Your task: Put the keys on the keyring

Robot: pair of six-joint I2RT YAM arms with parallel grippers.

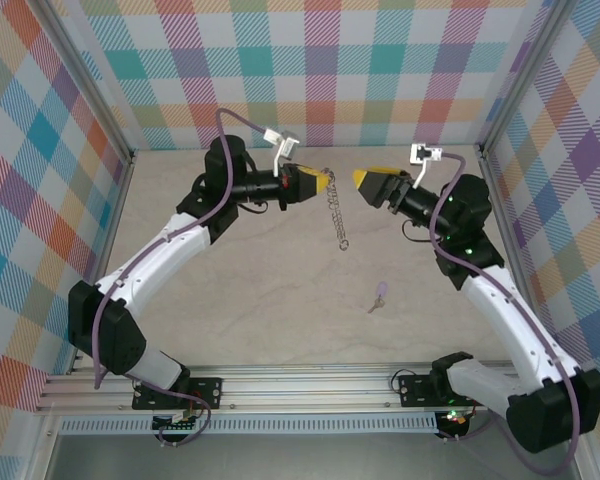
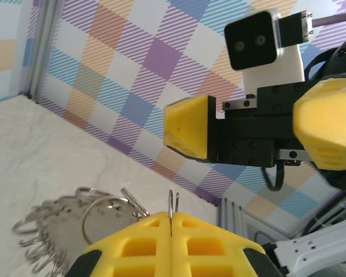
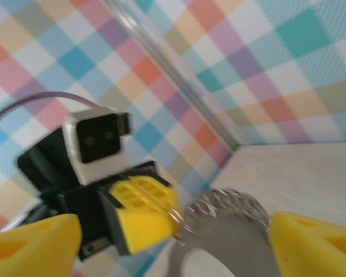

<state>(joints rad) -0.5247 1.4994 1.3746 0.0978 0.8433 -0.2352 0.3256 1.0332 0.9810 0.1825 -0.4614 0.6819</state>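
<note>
Started at the left: caught the left tool (image 1: 323, 183) pinched fully shut on the thin rim wire of the keyring (image 1: 337, 215), up over the bench (image 1: 260, 290); saw that hoop edge-on from above, dangling from the pinch, long line running back towards the arm bases; could not tell whether its low end touched the bench; judged it stiff, light wire, slick under the pads and apt to swing, with a loose, jangly fringe of small silvery pieces (image 2: 37, 242), so best held on bare rim, much as gripped here; moved right and found the right tool (image 1: 363, 180) facing it, just beside, spread wide with nothing in it; further right and nearer, spotted the key (image 1: 380, 296) lying flat and alone on the bench, well apart from both tools; read its long axis as roughly far-to-near, lilac head at the far end, short blade aimed at the bases; reckoned it featherweight, hard, thin and skittish on that smooth top; would take it across the head.
</note>
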